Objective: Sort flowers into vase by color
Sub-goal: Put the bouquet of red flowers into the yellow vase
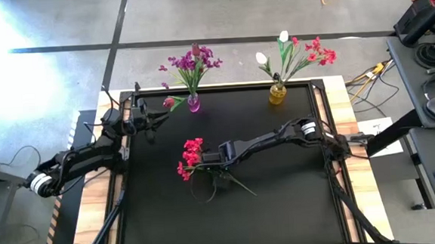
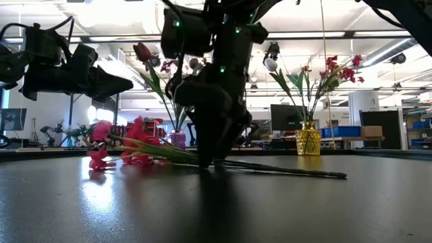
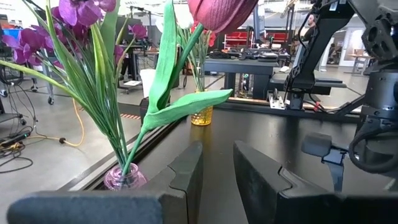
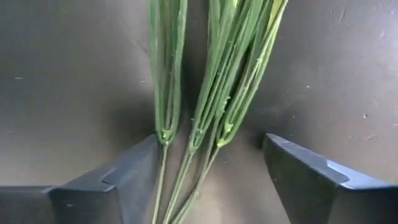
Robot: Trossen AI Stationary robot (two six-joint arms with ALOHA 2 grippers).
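A bunch of red flowers (image 1: pixel 191 158) lies on the black mat (image 1: pixel 283 209), blooms toward the left, its green stems (image 4: pixel 211 93) flat on the mat. My right gripper (image 4: pixel 211 149) points down over the stems, open, one finger on each side of them. My left gripper (image 3: pixel 217 162) is level at the mat's far left and open with nothing between its fingers. Just ahead of it, a dark red tulip (image 3: pixel 221 12) leans out of the purple vase (image 1: pixel 194 103), which also holds purple flowers (image 1: pixel 193 61). The yellow vase (image 1: pixel 277 94) holds white and red flowers.
Both vases stand at the mat's far edge, the purple one left and the yellow one right. The table's wooden rim (image 1: pixel 343 129) frames the mat. Beyond the right side stand a desk (image 1: pixel 428 109) with gear and loose cables (image 1: pixel 370 75).
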